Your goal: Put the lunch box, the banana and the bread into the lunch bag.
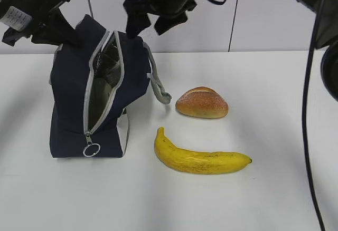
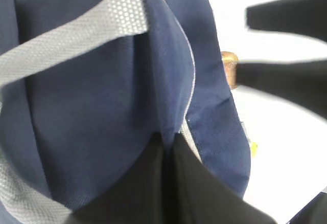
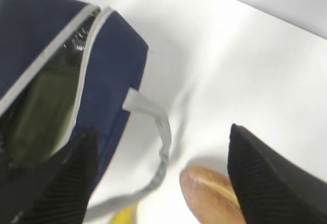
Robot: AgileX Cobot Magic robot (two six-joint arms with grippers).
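no text can be read; a white label [image 1: 16, 17] on the left arm is illegible

The lunch bag [image 1: 79, 109] stands at the left of the desk [image 1: 253, 199], the lunch box [image 1: 103, 91] inside it. To its right lies the bread [image 1: 202, 103], with the banana [image 1: 200, 157] in front.

A plain white table [image 1: 274, 189] (smooth, matte) meets a white panelled wall [image 1: 264, 15] behind.
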